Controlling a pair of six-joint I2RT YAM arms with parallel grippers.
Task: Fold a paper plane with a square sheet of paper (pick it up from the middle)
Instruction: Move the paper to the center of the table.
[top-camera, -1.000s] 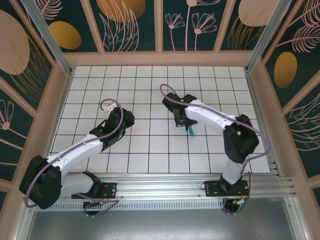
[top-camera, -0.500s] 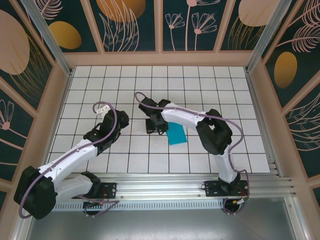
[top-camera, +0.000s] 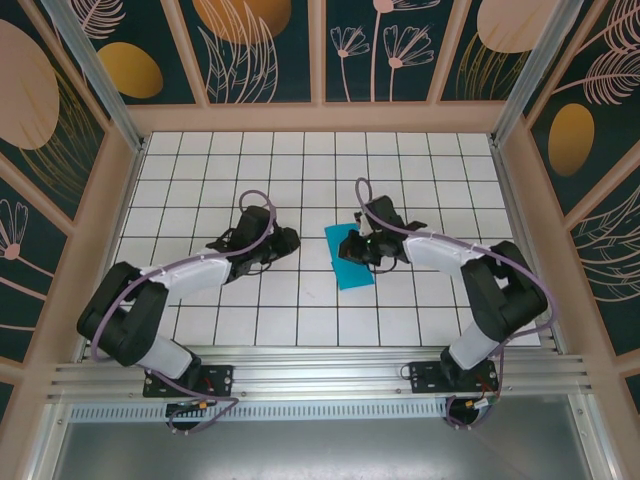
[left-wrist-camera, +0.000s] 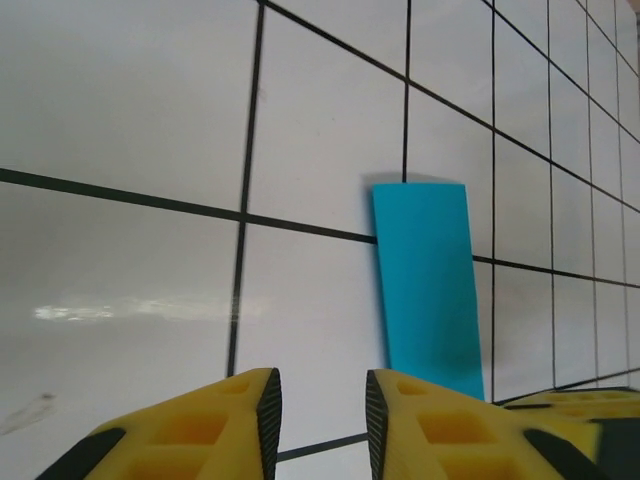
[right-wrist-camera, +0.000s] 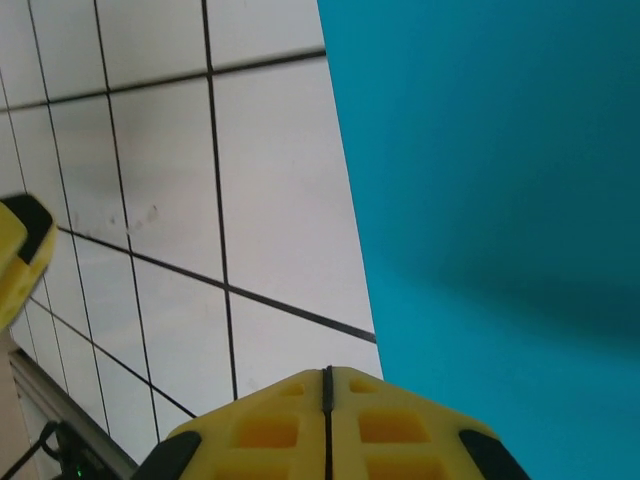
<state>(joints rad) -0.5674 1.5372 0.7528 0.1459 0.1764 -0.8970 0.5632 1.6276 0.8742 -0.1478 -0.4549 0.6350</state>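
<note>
- From the top external camera, the white bench (top-camera: 300, 160) is ruled into square tiles by black lines and fenced by panels (top-camera: 250, 40) painted with leaves, flowers and orange ovals on dark green.
- The teal sheet of paper (top-camera: 345, 268) lies flat near the middle of the bench. It is longer than it is wide and turned a little off the grid lines.
- The left end effector (top-camera: 290, 240) sits low over the tiles, to the left of the sheet and apart from it.
- The right end effector (top-camera: 360, 248) is at the sheet's right edge, over its upper part.
- From the left wrist camera, the left end effector (left-wrist-camera: 322, 388) shows two yellow fingers (left-wrist-camera: 240, 410) standing slightly apart, with bare tile in the gap and nothing between them.
- Ahead and to the right, the sheet of paper (left-wrist-camera: 428, 290) lies flat as a narrow teal strip across a grid line, and its far end nearly touches another line.
- A yellow block (left-wrist-camera: 575, 402) shows at the lower right corner, just beyond the sheet's near end.
- From the right wrist camera, the right end effector (right-wrist-camera: 327, 378) has its yellow fingers pressed together, with only a thin seam between them.
- The sheet of paper (right-wrist-camera: 500, 180) covers the right half of this view, and its straight left edge runs down to the fingers. Whether they pinch that edge cannot be told.
- A yellow piece with a black tip (right-wrist-camera: 22, 250) shows at the left border, over the tiles (right-wrist-camera: 270, 180).
</note>
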